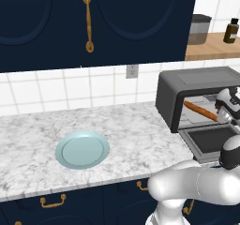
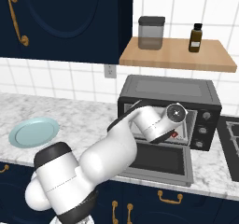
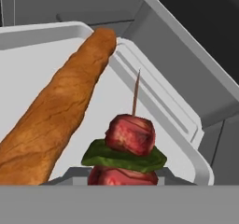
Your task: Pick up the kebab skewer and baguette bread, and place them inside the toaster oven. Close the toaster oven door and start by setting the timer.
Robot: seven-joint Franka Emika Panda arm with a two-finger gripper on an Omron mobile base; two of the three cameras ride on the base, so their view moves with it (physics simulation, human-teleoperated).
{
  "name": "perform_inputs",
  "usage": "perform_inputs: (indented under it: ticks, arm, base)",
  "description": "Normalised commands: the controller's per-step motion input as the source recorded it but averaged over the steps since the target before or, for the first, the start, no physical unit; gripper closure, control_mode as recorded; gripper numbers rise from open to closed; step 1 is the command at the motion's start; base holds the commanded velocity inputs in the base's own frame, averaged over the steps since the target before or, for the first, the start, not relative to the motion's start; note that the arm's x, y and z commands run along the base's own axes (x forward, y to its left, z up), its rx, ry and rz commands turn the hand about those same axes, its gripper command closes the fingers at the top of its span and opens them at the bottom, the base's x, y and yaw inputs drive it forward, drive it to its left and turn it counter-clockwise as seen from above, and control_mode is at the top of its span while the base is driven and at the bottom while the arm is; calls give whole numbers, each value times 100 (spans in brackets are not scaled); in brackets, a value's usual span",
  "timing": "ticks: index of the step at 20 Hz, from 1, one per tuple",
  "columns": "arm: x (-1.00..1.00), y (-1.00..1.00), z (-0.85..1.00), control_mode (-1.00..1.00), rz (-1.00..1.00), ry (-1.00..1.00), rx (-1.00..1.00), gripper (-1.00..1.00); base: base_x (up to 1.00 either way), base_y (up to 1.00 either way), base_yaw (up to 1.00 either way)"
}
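Note:
The toaster oven stands at the right of the counter with its door folded down flat. My gripper reaches into the oven mouth. The baguette bread lies slantwise on the light oven tray, and shows in the left base view as an orange-brown loaf inside the cavity. The kebab skewer, with red meat chunks and a green slice, rises right in front of the hand over the tray's near corner, beside the baguette. The jaws are shut on its lower end, and the fingertips show on either side of it.
A pale blue plate lies bare on the marble counter to the left. A wooden shelf above the oven carries a grey canister and a brown bottle. The oven's knobs sit on its right front.

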Motion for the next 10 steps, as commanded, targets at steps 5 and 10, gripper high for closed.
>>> perform_inputs:
  ticks: [5, 10]
  arm:
    - [19, -6, 0, -100, 0, 5, 0, 100]
    - [7, -24, 0, -100, 0, 6, 3, 100]
  base:
    - [0, 0, 0]
    - [0, 0, 0]
